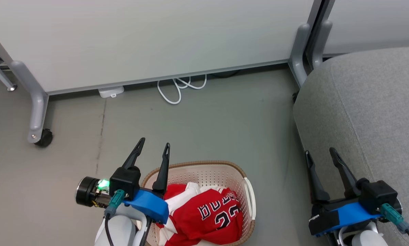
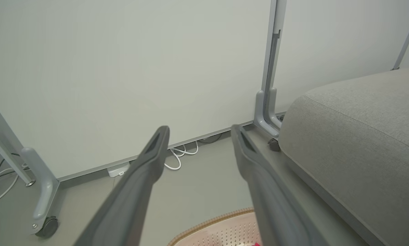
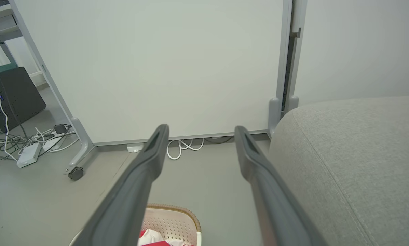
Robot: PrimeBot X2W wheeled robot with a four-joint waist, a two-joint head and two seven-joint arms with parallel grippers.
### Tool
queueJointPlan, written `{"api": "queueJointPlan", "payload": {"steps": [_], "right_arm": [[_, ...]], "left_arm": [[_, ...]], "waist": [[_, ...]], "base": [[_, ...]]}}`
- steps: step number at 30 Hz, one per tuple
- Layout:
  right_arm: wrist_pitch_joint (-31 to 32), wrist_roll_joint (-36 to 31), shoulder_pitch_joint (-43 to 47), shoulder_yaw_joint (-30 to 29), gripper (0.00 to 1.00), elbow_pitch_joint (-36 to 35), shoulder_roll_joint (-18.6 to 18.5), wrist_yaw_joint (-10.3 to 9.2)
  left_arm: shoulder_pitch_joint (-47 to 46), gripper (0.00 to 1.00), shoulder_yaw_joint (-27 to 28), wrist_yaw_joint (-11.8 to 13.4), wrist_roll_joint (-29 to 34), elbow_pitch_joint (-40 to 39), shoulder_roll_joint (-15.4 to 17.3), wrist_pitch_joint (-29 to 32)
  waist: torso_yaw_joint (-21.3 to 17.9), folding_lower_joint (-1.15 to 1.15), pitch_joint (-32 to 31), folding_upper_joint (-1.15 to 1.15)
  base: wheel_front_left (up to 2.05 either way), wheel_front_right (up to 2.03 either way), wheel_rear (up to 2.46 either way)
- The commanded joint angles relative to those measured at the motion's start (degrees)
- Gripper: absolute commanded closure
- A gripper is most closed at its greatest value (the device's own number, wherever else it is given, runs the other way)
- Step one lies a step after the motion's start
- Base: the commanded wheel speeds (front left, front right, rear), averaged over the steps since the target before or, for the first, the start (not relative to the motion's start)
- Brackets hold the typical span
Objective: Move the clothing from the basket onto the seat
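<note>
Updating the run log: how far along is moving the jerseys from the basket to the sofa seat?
Done: nothing visible. The red basketball jersey clothing lies in the oval cream plastic basket, none on the shown part of the large grey fabric seat. In hand: nothing; left claw and right claw are open, empty. Left: grasp, lift, place on the seat.

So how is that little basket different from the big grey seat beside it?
The basket is cream perforated plastic with a brown rim; the seat is grey fabric. The basket is far smaller than the seat. The basket holds the red clothing, while the seat's visible top carries nothing. Both stand on the grey floor and have rounded edges.
</note>
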Motion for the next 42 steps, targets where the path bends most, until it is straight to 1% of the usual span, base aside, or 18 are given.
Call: {"api": "queueJointPlan", "payload": {"steps": [1,6,14,15,17,25,28,35,42], "right_arm": [[-0.22,-0.29,-1.09,0.05,0.0,-0.24,-0.31,0.03],[-0.22,-0.58,-3.85,0.19,0.0,-0.86,-0.3,0.03],[-0.22,-0.15,-8.55,0.2,0.0,-1.94,-0.28,0.03],[-0.22,-0.15,-8.55,0.2,0.0,-1.94,-0.28,0.03],[-0.22,-0.07,-9.96,0.2,0.0,-2.26,-0.27,0.03],[-0.22,0.35,-13.59,0.22,0.0,-3.34,-0.27,0.03],[-0.22,0.43,-14.46,0.25,0.0,-3.7,-0.27,0.03],[-0.22,-0.11,-17.12,-0.03,0.0,-4.49,-0.28,0.03],[-0.22,0.13,-19.44,-0.27,0.0,-5.62,-0.91,0.03]], "left_arm": [[-2.02,0.0,-0.45,-0.43,0.44,1.37,0.07,-0.16],[-7.94,0.0,-3.04,-1.36,2.01,8.07,0.64,-0.17],[-16.37,0.0,-9.5,-1.85,3.8,19.41,2.44,-0.16],[-16.37,0.0,-9.5,-1.85,3.8,19.41,2.44,-0.16],[-19.2,0.0,-12.18,-1.84,3.29,23.74,2.94,-0.16],[-26.03,0.0,-19.48,-1.86,1.46,34.56,3.93,-0.17],[-27.66,0.0,-21.08,-1.86,0.83,36.82,4.01,-0.16],[-32.7,0.0,-26.8,-1.86,-1.24,44.75,3.71,0.98],[-37.08,0.0,-31.73,-1.87,-3.14,47.86,4.46,5.62]], "waist": [[-1.3,0.0,2.9,0.0],[-3.27,0.0,8.13,0.0],[-6.08,0.0,15.85,0.0],[-6.08,0.0,15.85,0.0],[-6.78,0.0,18.57,0.0],[-8.23,0.0,25.68,0.0],[-8.48,0.0,27.46,0.0],[-8.98,0.0,33.16,0.0],[-9.1,0.0,38.76,0.0]], "base": [[0.0,0.0,0.0],[0.0,0.0,0.0],[0.0,0.0,0.0],[0.0,0.0,0.0],[0.0,0.0,0.0],[0.0,0.0,0.0],[0.0,0.0,0.0],[0.0,0.0,0.0],[0.0,0.0,0.0]]}}
